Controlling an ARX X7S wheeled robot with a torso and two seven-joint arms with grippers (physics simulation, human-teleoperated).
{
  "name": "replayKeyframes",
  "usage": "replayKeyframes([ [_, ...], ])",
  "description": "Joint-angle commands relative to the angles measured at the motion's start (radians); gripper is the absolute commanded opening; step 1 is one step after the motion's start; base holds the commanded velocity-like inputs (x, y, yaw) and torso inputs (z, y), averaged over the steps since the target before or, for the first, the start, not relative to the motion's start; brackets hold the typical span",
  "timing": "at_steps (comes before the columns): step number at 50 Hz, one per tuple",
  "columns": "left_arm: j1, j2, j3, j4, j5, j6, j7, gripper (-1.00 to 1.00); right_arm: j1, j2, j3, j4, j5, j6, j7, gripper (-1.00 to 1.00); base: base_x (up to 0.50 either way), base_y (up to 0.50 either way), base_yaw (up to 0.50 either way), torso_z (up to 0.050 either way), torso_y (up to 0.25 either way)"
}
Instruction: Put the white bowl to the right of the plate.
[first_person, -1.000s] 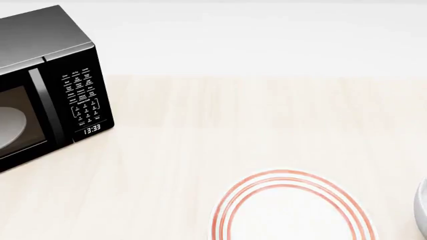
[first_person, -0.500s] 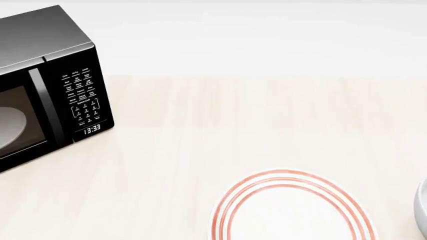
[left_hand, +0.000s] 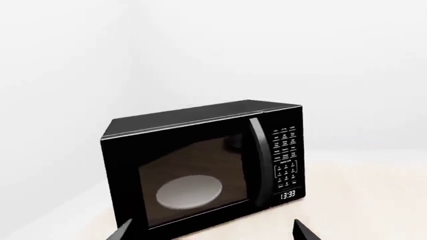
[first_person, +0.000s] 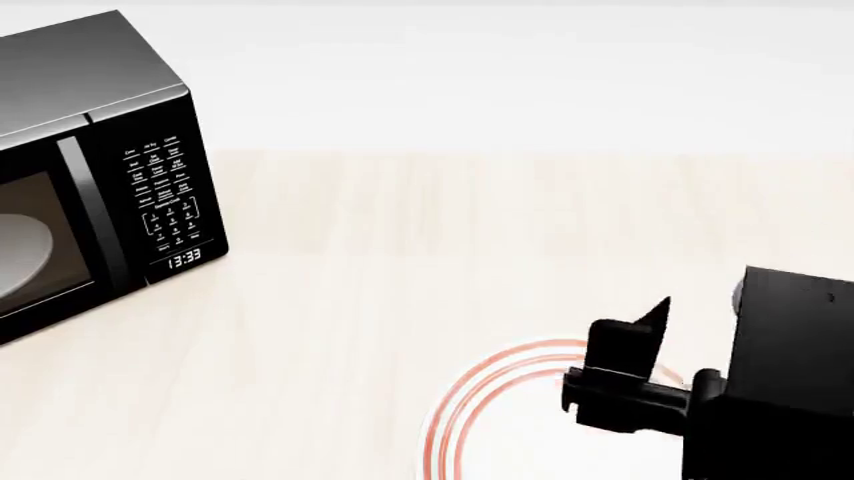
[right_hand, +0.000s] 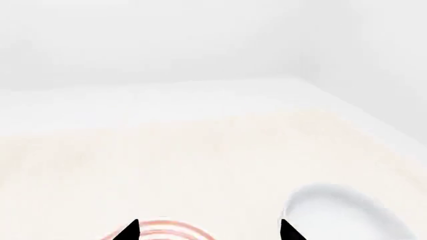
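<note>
The plate (first_person: 478, 398), white with thin red rings, lies at the near edge of the head view, its right part covered by my right arm. In the right wrist view the plate's rim (right_hand: 163, 229) shows between the fingertips. The glossy white bowl (right_hand: 347, 214) sits just beyond one fingertip, on the side away from the plate. My right gripper (right_hand: 208, 231) hovers open and empty over the plate's right side; one black fingertip (first_person: 655, 312) shows in the head view, where the bowl is hidden behind the arm. My left gripper (left_hand: 213, 234) is open and empty, facing the microwave.
A black microwave (first_person: 94, 180) stands at the far left of the pale wooden table (first_person: 400, 250), door shut, with a grey turntable disc (left_hand: 189, 191) visible through its glass. A white wall runs behind the table.
My right arm and gripper have come into the head view from the lower right, now covering the plate's right part and the bowl at the right edge. Plate and microwave have not moved.
</note>
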Motion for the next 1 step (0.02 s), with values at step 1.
replayKeyframes([
  [1,0.000,-0.007,0.081,0.011,0.050,0.004,0.017,1.00,-0.213,-0.145,-0.100,-0.088,-0.299,-0.071,0.100,1.00,0.00,0.00,0.00,0.000,0.000],
])
